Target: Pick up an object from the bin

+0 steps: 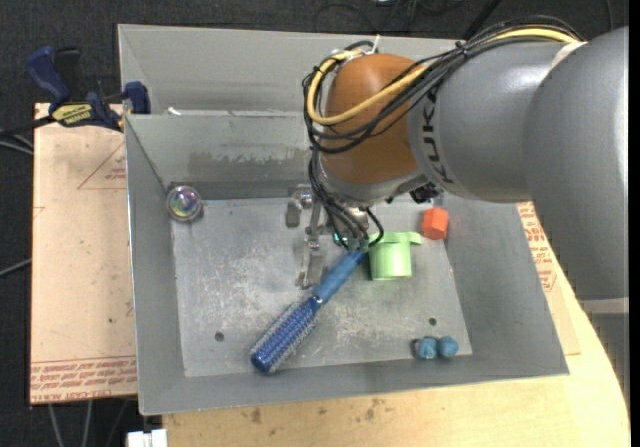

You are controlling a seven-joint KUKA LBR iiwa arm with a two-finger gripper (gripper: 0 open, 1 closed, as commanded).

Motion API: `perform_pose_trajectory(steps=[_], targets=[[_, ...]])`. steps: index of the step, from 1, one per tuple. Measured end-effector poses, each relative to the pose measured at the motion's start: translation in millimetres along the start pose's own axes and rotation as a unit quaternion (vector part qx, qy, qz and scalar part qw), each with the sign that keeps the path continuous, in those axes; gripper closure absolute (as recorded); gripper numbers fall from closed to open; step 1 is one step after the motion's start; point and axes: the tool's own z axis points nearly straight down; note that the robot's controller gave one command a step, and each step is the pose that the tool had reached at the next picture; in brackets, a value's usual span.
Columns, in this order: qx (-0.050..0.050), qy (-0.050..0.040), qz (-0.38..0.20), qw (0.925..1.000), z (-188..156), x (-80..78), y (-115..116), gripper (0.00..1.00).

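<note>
camera view: gripper (314,253) just beside handle end of blue brush (298,320)

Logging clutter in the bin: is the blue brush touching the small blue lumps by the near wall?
Apart. The camera view shows bare bin floor between the blue brush and the small blue lumps.

Grey arm (520,115) reaches in from right; orange wrist cover (365,125) looped with yellow and black cables (322,85); gripper (318,245) hangs below, pointing down.
</note>
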Motion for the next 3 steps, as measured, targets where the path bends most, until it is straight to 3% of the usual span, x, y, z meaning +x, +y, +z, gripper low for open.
perform_pose_trajectory(steps=[1,2,3], targets=[[0.002,0.0004,-0.033,0.9994,24,62.7,-45,0.0],[0.0,-0.0022,0.033,0.9994,61,78.9,-38,0.0],[0.0,-0.0029,0.034,0.9994,60,78.2,-38,1.0]])
